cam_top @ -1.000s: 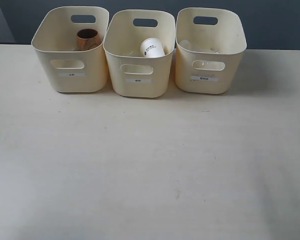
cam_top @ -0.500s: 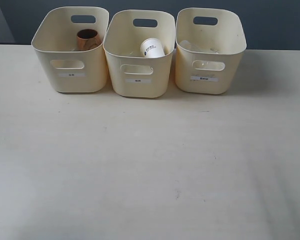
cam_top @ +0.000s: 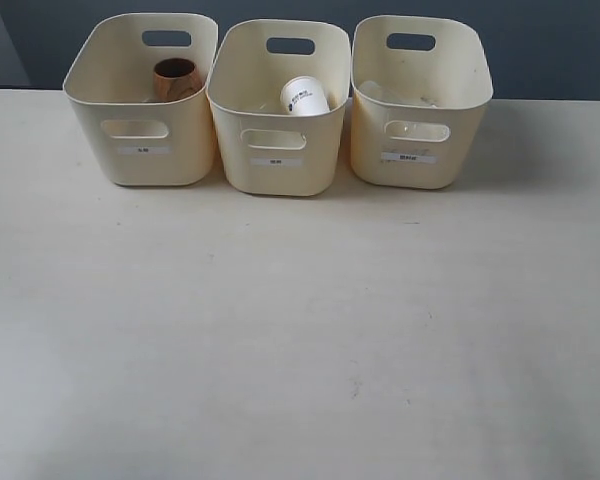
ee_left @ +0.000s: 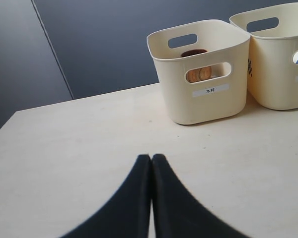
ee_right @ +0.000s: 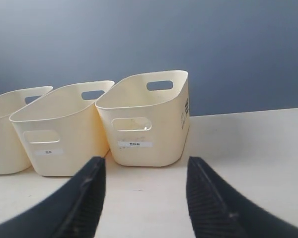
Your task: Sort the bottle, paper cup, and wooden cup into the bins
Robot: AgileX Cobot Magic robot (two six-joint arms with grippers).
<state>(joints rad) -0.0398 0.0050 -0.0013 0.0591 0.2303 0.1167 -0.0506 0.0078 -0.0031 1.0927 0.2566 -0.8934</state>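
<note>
Three cream bins stand in a row at the back of the table. The wooden cup (cam_top: 176,78) (ee_left: 198,74) sits in the left bin (cam_top: 140,140) (ee_left: 203,106). The paper cup (cam_top: 304,97) lies tilted in the middle bin (cam_top: 276,150). In the right bin (cam_top: 420,160) (ee_right: 154,144), the clear bottle (cam_top: 412,129) shows faintly through the handle cut-out. Neither arm appears in the exterior view. My left gripper (ee_left: 151,157) is shut with nothing in it, over bare table short of the left bin. My right gripper (ee_right: 145,166) is open and empty, facing the right bin.
The pale table (cam_top: 300,330) stretches in front of the bins. A dark blue-grey wall (cam_top: 540,40) runs behind them. In the right wrist view the middle bin (ee_right: 59,144) stands beside the right one.
</note>
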